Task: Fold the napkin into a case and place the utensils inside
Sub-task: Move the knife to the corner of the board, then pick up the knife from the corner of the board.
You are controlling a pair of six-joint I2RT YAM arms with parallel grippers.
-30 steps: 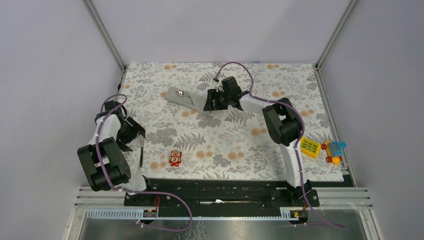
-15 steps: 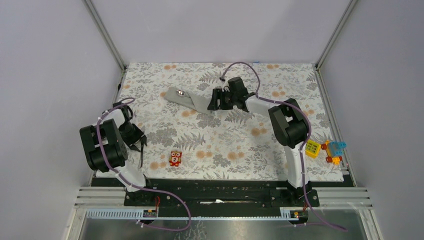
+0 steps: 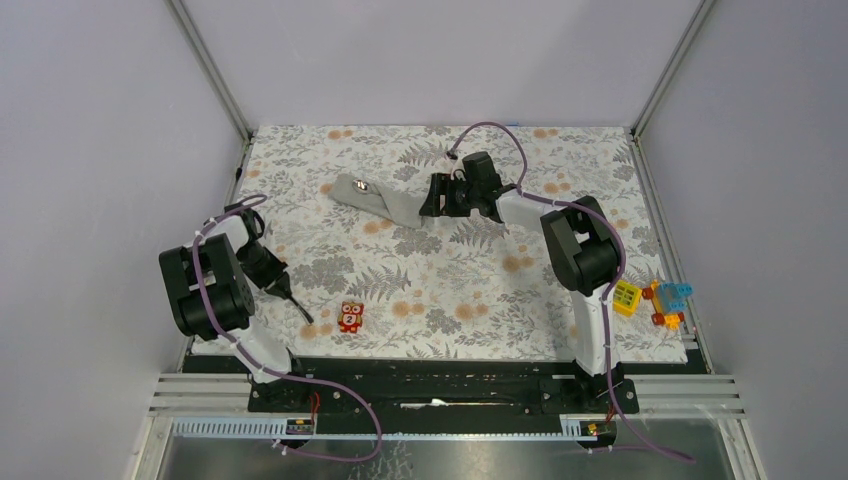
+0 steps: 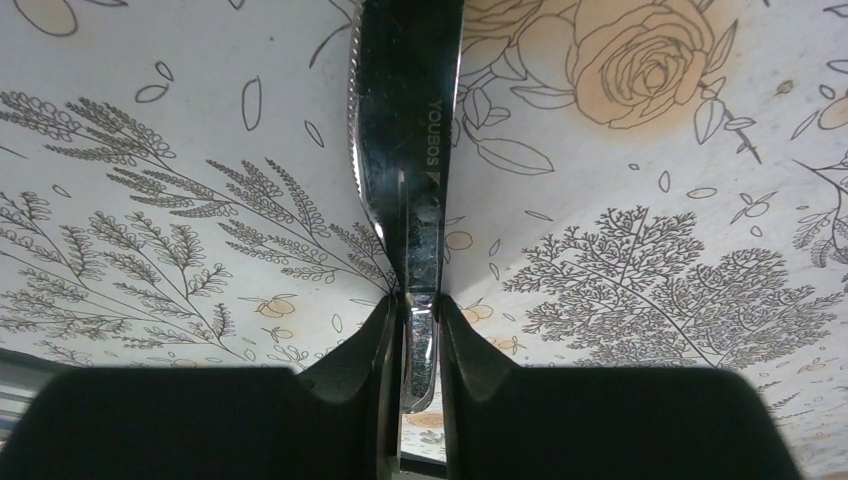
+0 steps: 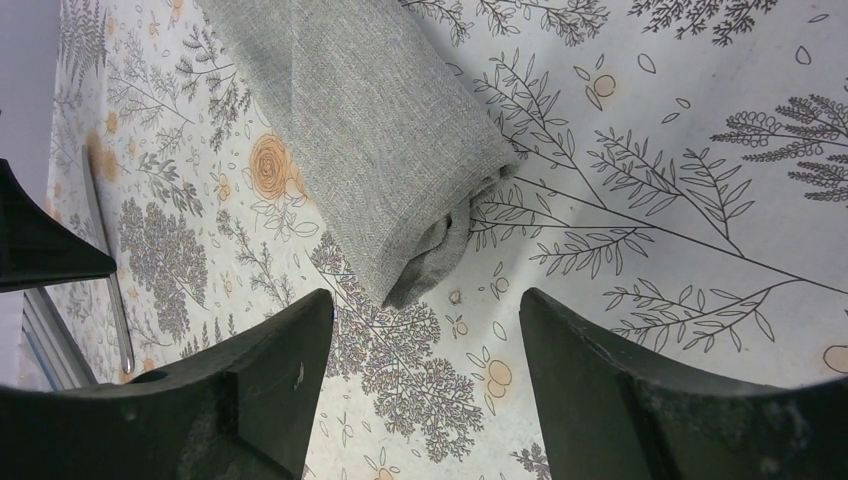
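Near left edge: clamped on knife [image 4: 405, 150] with left gripper [image 4: 418, 330], blade stamped roughly YOUEOS. Farther out and rightward: case [image 3: 388, 205] lying diagonal, spoon [image 3: 360, 185] showing at far-left end. Just beside near-right end: right gripper [image 5: 422, 305], spread wide, closer arm.

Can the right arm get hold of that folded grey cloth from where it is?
Probably yes. The right gripper is open, and the end of the folded grey cloth lies right ahead between its fingers, with nothing else on the floral cover in the way.
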